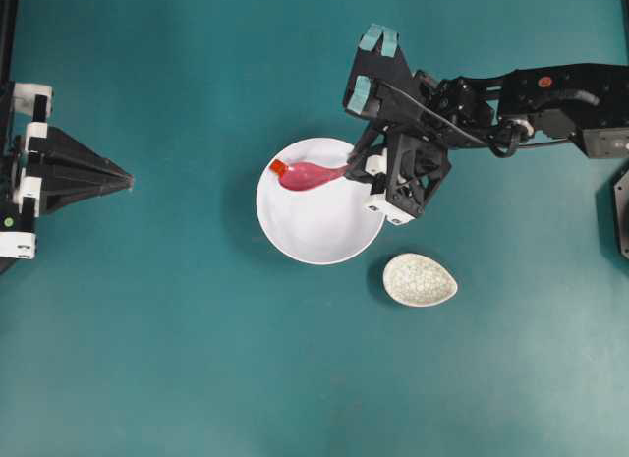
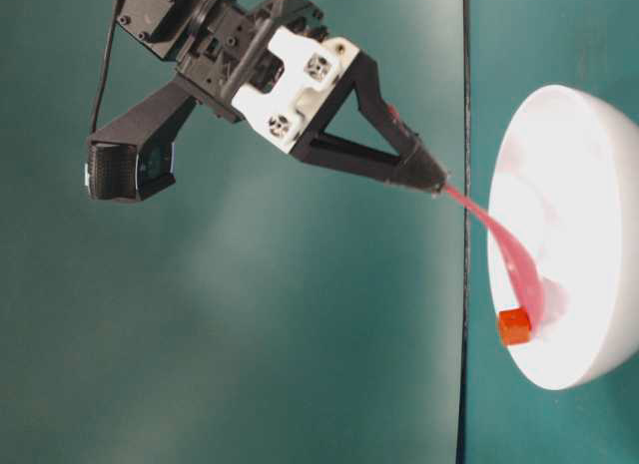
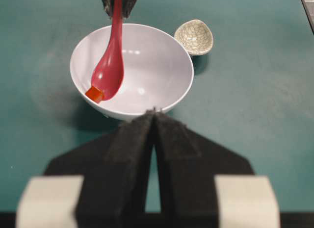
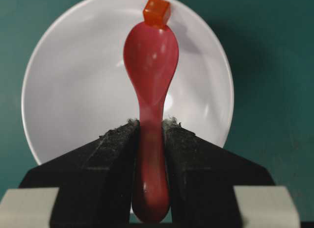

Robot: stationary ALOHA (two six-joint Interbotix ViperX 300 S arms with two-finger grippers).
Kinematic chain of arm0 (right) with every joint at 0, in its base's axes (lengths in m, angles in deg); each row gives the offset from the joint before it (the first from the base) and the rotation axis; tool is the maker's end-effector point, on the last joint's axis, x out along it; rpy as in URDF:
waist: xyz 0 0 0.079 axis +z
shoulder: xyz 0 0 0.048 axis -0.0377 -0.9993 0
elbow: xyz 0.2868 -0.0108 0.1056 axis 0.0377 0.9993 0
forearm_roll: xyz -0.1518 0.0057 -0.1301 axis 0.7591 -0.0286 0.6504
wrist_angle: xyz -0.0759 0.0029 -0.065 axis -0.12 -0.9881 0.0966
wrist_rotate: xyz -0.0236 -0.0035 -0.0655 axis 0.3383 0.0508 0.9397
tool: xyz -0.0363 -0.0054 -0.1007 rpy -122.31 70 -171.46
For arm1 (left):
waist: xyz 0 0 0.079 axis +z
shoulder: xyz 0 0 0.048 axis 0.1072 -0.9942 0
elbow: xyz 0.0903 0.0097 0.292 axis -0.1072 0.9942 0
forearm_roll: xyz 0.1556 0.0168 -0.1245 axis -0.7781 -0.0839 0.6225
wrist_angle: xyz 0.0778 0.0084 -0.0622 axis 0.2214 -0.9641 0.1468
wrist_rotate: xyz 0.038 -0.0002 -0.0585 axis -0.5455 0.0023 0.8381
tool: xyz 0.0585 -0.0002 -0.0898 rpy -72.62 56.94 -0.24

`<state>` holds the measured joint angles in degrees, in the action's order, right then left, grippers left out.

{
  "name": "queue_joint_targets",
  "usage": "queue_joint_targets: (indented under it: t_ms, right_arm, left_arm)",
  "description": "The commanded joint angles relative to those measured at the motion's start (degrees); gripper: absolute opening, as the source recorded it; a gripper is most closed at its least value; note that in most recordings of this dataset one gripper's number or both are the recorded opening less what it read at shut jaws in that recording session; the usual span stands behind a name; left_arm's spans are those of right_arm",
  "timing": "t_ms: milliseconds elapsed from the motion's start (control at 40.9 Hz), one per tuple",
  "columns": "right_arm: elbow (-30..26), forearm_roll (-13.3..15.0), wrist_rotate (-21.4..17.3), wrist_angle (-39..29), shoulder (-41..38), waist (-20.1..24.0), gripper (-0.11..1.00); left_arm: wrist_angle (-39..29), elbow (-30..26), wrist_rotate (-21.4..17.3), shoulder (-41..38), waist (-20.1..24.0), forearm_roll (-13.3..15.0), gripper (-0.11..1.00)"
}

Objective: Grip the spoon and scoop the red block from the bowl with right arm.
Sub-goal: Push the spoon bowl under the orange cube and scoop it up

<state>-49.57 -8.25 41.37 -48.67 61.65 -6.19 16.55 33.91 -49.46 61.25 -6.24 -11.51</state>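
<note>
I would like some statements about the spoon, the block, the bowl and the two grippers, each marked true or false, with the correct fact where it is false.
1. The right gripper is shut on the spoon handle. True.
2. The red block lies deep in the middle of the spoon's scoop. False: it sits at the scoop's front tip.
3. The left gripper holds the bowl. False: it is shut on nothing and stands apart from the bowl.
4. The speckled dish stands outside the bowl, on the table. True.
5. The spoon lies in the speckled dish. False: it is over the bowl.
</note>
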Motion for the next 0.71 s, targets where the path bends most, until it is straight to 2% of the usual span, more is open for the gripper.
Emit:
queue_joint_targets:
  t_ms: [0,416,685]
  right_arm:
    - [-0.2,0.2,-0.1,1.8,0.5,0.1,0.24]
    - [1.2,0.2,0.0,3.5,0.5,0.4,0.24]
    - [4.5,0.2,0.0,8.3,4.9,3.3,0.24]
  left_arm:
    - [0.3,-1.1,0.0,-0.2,0.0,-0.2,0.0]
    - [0.3,-1.1,0.1,-0.2,0.1,-0.2,0.0]
    - [0.3,-1.1,0.4,-0.2,0.0,-0.2,0.0]
